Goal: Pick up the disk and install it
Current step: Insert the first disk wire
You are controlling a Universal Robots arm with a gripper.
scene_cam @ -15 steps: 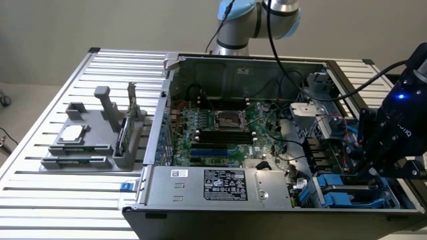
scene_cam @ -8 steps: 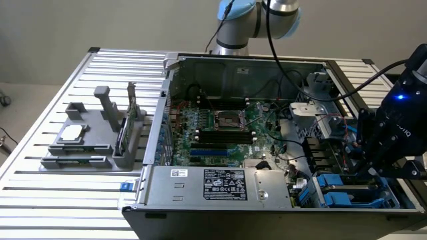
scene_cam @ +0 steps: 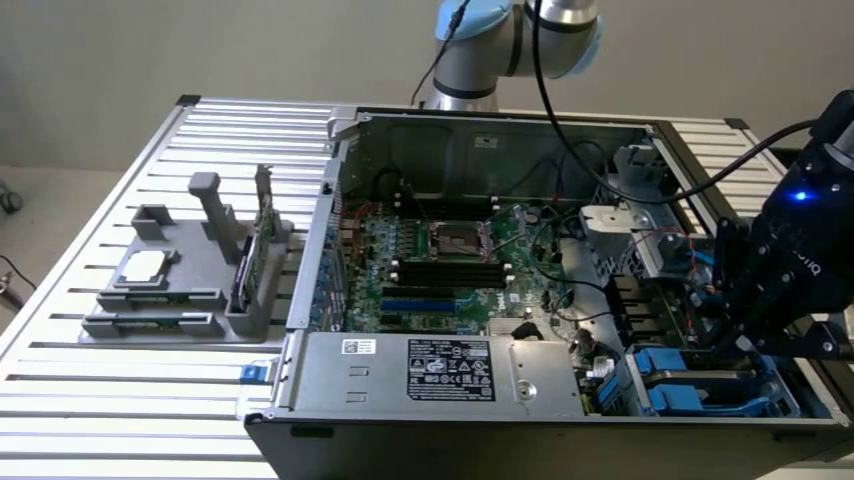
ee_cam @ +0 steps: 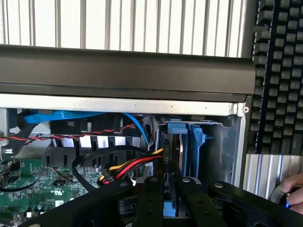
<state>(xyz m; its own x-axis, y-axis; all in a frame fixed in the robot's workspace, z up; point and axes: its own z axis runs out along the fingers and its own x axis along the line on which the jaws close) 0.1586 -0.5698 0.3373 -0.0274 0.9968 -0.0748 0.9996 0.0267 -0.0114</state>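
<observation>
Slatted metal tabletop [scene_cam: 80, 390] carries an open computer case [scene_cam: 534, 300] and, at the exterior view's left, a grey fixture [scene_cam: 174, 290] with a silver chip and an upright card seated in its slots, kept apart so each can be gripped on its own. Inside the case lie the motherboard [scene_cam: 441, 260] and, along the near wall, a labelled power supply [scene_cam: 447, 368]. At the exterior view's right the arm's black wrist reaches down over the corner with the blue drive bays [scene_cam: 701, 385]; the hand's black fingers are visible below the wrist housing.

Wrist view: the hand [ee_cam: 165, 191] points into the bay area, its two black fingers [ee_cam: 150, 198] drawn close on the thin edge of the disk [ee_cam: 171, 158], which stands on edge with its blue carrier showing. The disk sits just beside a second blue carrier [ee_cam: 196, 144], aligned with the bay, probably so it can slide straight along the guides. Red, yellow and black power wires [ee_cam: 128, 168] run close to the disk's side. A keyboard [ee_cam: 279, 71] lies beyond the case wall, and a person's fingertips [ee_cam: 293, 191] rest near it.
</observation>
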